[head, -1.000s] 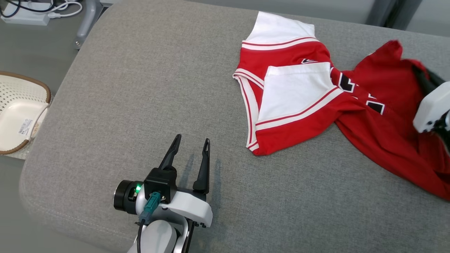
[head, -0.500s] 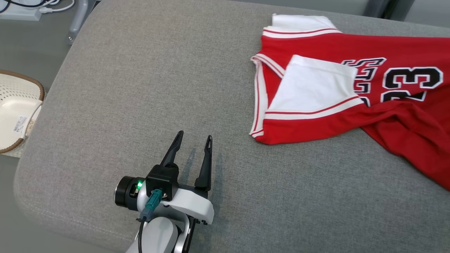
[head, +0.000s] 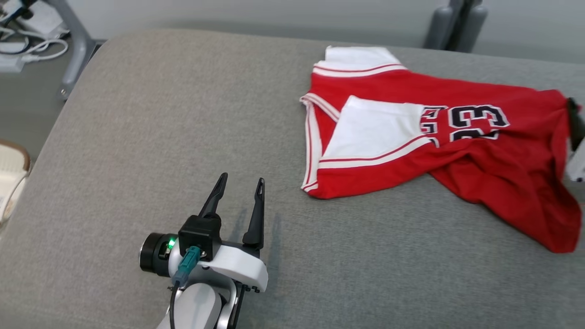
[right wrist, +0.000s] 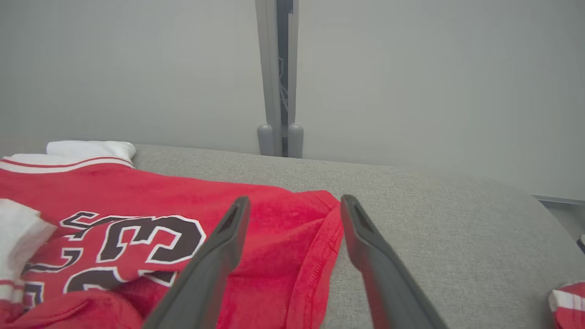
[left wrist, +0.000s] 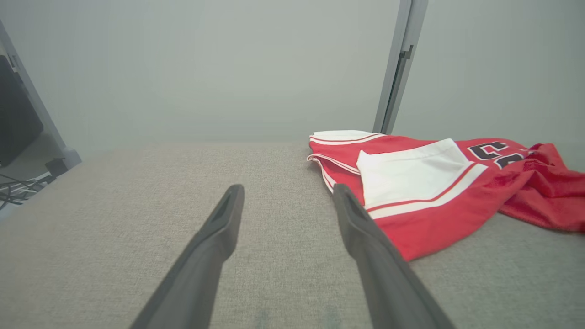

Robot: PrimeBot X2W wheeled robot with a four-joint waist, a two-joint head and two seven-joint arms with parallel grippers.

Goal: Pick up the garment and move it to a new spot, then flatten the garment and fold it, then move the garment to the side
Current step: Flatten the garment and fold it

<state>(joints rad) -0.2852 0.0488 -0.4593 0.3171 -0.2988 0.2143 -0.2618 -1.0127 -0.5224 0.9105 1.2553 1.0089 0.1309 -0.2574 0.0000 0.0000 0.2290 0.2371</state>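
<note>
Head view, nearest first: the left gripper (head: 242, 179) sits at about 7 to 8 o'clock, low over a grey fabric cushion (head: 137, 137). Its two dark fingers point to 12 o'clock and stand spread apart, gripping nothing. A small green light glows on its wrist.

From that gripper, the red basketball jersey (head: 480, 160) lies towards 2 o'clock, apart from the fingertips. It rests crumpled on the cushion with white, red-striped trim. One white panel is folded over its near left part, and black numerals edged in white show beside that panel.

In the left wrist view, the left gripper (left wrist: 288, 189) frames bare cushion. The jersey (left wrist: 411, 228) lies at 3 o'clock, its near red corner just beside the right-hand finger.

At the 3 o'clock edge of the head view, a dark finger of the right gripper (head: 573, 123) meets the jersey's far right hem. In the right wrist view, the right gripper (right wrist: 295, 200) has its fingers wide apart and clamps nothing. The jersey (right wrist: 160, 192) spreads from 9 o'clock, and its stitched hem corner lies between and below the two fingers.

Farthest off, a grey post (head: 457, 23) stands behind the cushion at 1 o'clock, and white cables (head: 27, 45) lie on the floor at 10 o'clock.
</note>
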